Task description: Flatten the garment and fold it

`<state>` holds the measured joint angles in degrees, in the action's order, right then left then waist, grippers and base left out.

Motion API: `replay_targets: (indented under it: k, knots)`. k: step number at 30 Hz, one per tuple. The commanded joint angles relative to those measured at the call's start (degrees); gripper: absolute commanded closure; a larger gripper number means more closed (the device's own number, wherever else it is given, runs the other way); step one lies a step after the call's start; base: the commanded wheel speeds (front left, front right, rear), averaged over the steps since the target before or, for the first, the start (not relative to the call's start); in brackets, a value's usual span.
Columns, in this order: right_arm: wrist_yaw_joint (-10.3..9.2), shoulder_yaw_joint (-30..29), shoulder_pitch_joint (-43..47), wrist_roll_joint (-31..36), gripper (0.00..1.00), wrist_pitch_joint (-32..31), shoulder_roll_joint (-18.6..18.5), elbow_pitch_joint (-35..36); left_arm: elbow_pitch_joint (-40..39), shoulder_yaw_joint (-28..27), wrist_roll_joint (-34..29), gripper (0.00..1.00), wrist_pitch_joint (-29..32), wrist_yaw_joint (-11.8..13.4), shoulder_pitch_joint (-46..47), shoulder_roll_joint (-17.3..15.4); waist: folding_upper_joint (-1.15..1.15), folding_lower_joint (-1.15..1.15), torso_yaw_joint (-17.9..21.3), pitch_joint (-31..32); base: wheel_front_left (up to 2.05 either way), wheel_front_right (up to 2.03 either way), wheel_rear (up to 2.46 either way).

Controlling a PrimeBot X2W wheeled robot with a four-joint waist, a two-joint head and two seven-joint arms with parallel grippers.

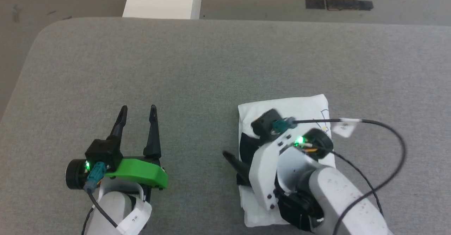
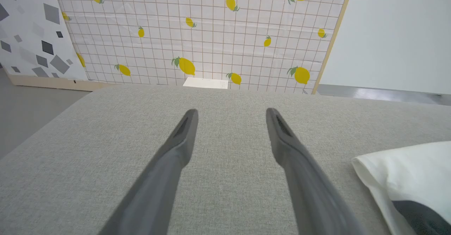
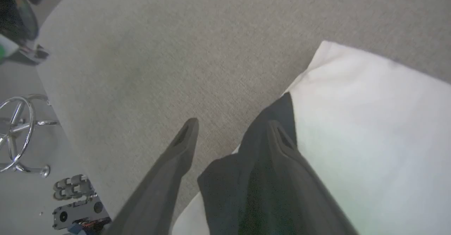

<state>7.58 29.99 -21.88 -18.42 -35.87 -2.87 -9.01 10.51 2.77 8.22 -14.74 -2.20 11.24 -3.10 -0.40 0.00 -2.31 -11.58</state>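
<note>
Right fingers (image 3: 176, 150) wide apart at garment (image 3: 370, 129)

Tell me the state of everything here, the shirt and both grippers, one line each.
garment: folded into a compact rectangle, lying on the grey table.
left gripper: open, empty, off to the garment's side and apart from it.
right gripper: open, gripping nothing, over the garment's black-sleeved edge.

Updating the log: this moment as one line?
garment: folded, on grey surface | left claw: open, clear of it | right claw: open, at black sleeve edge
</note>
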Motion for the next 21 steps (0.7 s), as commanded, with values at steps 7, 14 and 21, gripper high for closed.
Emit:
replay_targets:
  k: [7, 14, 21]
  knots:
    - [-0.09, -13.48, 7.21, -9.35, 0.00, 14.82, 0.00, 14.14, 0.30, -1.41, -0.27, 0.00, -0.26, -0.81, -0.79, 0.15, 0.40, 0.00, 3.15, 3.59, 0.00, 0.00, 0.00]
    - [-0.09, -28.63, 14.64, -19.29, 0.00, 20.91, 0.00, 12.53, -0.06, -1.57, -0.51, 0.00, -0.26, -0.94, -1.73, 0.17, 0.40, 0.00, 5.07, 4.78, 0.00, 0.00, 0.00]
    - [-0.09, -33.73, 16.50, -30.27, 0.00, 17.06, 0.00, 1.49, -0.03, -1.94, -0.56, 0.00, -0.26, -1.29, -2.07, 0.19, 0.40, 0.00, 5.91, 4.99, 0.00, 0.00, 0.00]
